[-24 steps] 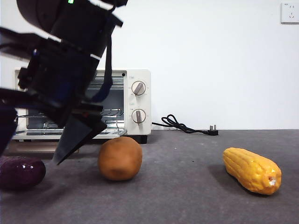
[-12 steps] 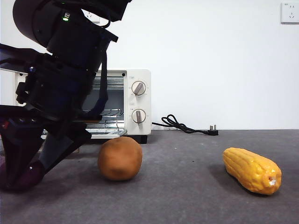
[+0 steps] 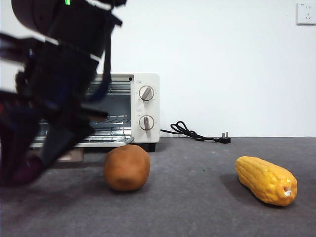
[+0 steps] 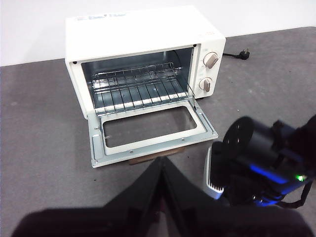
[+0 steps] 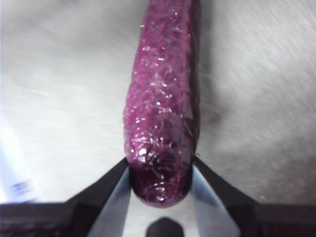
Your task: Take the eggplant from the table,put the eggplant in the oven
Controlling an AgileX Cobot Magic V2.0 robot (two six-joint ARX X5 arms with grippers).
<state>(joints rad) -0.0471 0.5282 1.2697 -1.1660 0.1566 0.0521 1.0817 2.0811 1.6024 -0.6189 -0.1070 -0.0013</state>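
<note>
a bulky black arm (image 3: 64,74) with a green light on top, a blue-lit wrist, a dark strap, and two flat black tapering jaws with pale inner faces.

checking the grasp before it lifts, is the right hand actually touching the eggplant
Touching. The right wrist view shows the right hand with a jaw pressed against each side of the eggplant near its rounded end, no gap visible.

Right end effector (image 5: 159,180) clamped on a load; left end effector (image 4: 162,170) closed.
</note>
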